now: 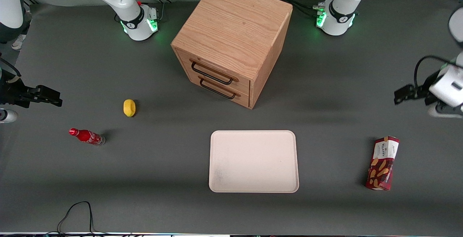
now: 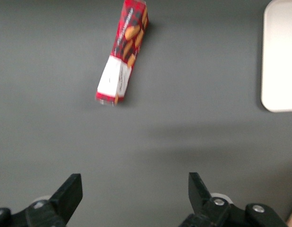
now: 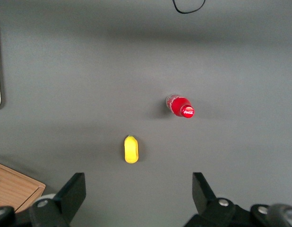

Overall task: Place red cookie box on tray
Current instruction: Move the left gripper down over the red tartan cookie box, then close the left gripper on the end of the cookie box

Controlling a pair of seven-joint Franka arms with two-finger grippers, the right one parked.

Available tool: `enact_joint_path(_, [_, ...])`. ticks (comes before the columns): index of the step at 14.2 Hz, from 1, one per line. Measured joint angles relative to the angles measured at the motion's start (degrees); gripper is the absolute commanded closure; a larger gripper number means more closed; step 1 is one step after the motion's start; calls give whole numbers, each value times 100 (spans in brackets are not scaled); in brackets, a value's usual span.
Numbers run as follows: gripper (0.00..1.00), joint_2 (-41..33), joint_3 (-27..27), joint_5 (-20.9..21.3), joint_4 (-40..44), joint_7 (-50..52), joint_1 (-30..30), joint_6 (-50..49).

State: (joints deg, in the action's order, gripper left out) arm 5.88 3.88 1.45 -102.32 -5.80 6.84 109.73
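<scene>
The red cookie box (image 1: 383,163) lies flat on the grey table toward the working arm's end, its white label end pointing away from the front camera. It also shows in the left wrist view (image 2: 122,52). The cream-white tray (image 1: 253,161) lies empty in the middle of the table, in front of the drawer cabinet; its edge shows in the left wrist view (image 2: 280,56). My left gripper (image 1: 399,96) hovers above the table, farther from the front camera than the box and apart from it. It is open and empty (image 2: 134,182).
A wooden two-drawer cabinet (image 1: 231,41) stands farther from the front camera than the tray. A yellow lemon (image 1: 129,107) and a small red soda bottle (image 1: 86,136) lie toward the parked arm's end. A black cable (image 1: 76,211) loops at the table's front edge.
</scene>
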Motion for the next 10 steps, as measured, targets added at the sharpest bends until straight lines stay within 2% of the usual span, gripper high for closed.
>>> enact_joint_path(6, [0, 2132, -208, 199, 1658, -876, -16, 506])
enact_joint_path(10, [0, 3180, -247, 101, 2055, -1124, -62, 1457])
